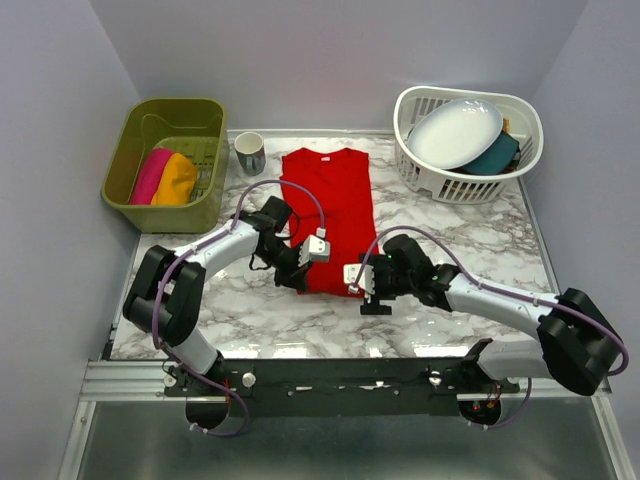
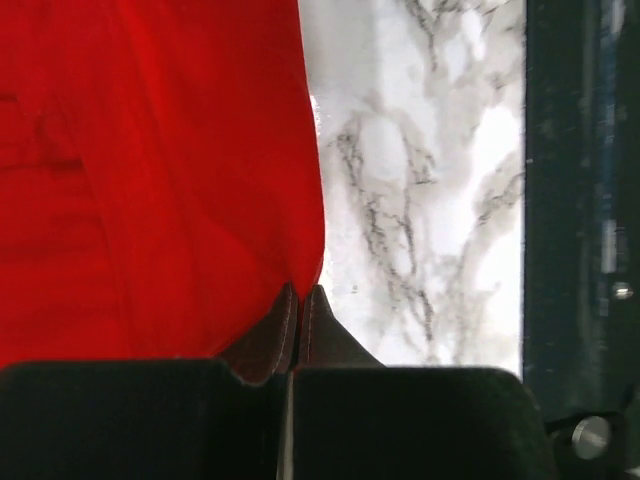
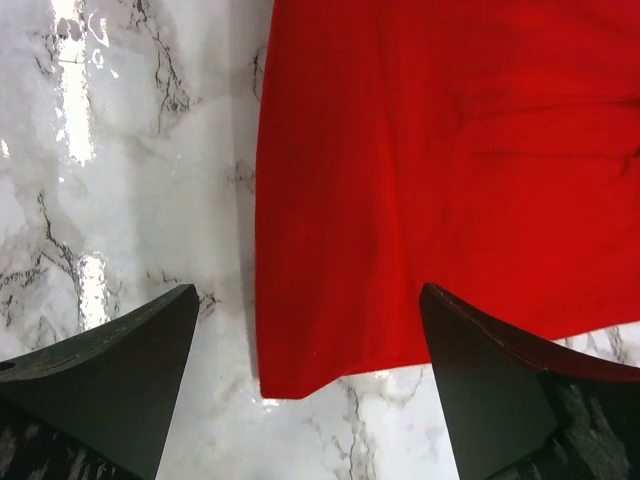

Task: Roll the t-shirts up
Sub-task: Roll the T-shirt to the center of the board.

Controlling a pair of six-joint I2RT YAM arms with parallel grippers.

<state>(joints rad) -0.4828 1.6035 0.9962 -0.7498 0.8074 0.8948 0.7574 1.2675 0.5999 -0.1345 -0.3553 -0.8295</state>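
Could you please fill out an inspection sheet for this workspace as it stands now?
Surface: glossy marble table, no spills seen.
Job's things: red t-shirt flat, unrolled, at centre; pink t-shirt and orange t-shirt rolled in green bin.
Clutter: cup beside the bin; white basket holding white dish and teal dish.
Grippers: left gripper shut on the red t-shirt's near corner; right gripper open, straddling its other near corner.
Cables: purple cables loop above both arms, the left over the shirt.
Surroundings: plain grey walls; metal rail at near edge.
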